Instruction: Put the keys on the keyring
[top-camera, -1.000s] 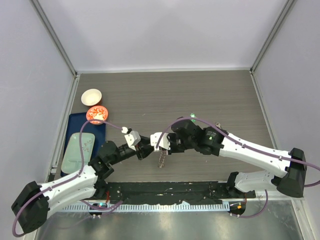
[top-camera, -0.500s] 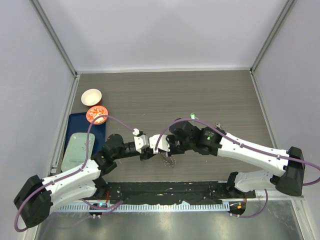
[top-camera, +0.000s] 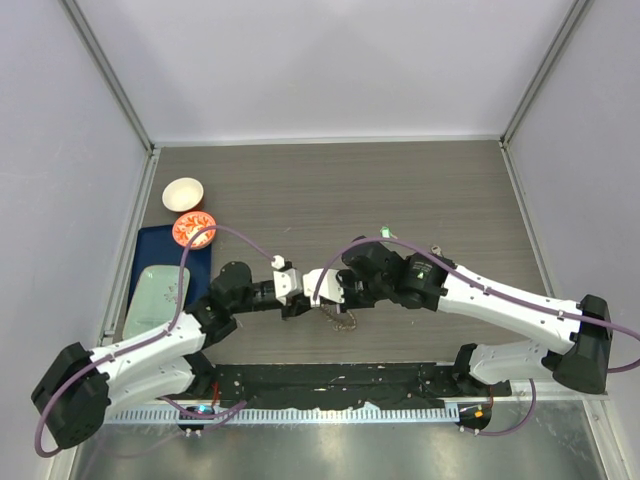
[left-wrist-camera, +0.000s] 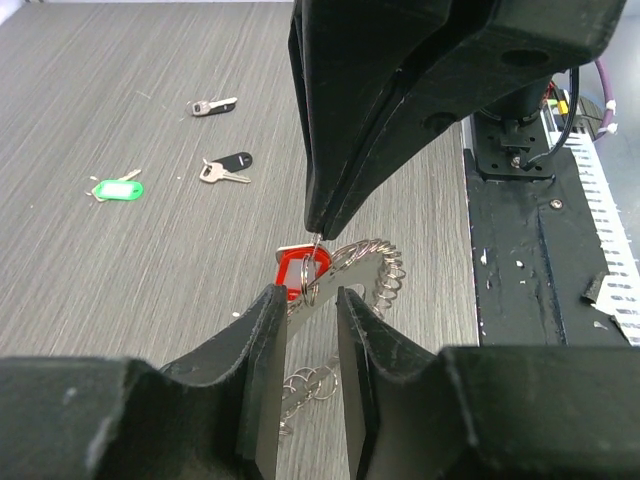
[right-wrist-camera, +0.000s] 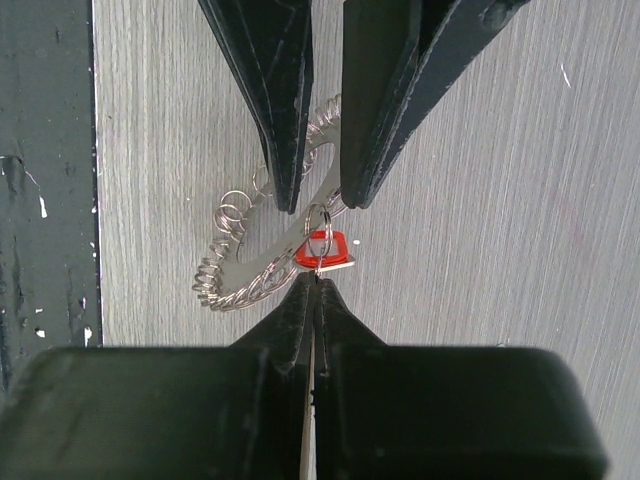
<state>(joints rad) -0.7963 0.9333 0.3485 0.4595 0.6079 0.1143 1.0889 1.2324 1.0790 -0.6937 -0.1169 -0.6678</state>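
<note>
Tabletop (left-wrist-camera: 120, 280), left hand open (right hand holds keyring (left-wrist-camera: 368, 266), key (right-wrist-camera: 337, 253))

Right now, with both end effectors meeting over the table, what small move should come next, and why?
Probably the left end effector should close on the keyring while the right end effector holds steady. Left is open near the keyring's flat part; right pinches the key's small loop against it. Whether the loop is threaded is unclear.

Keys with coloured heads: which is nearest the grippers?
The red-headed key, at the grey metal keyring; the green-headed key and both black-headed keys lie farther away.
</note>
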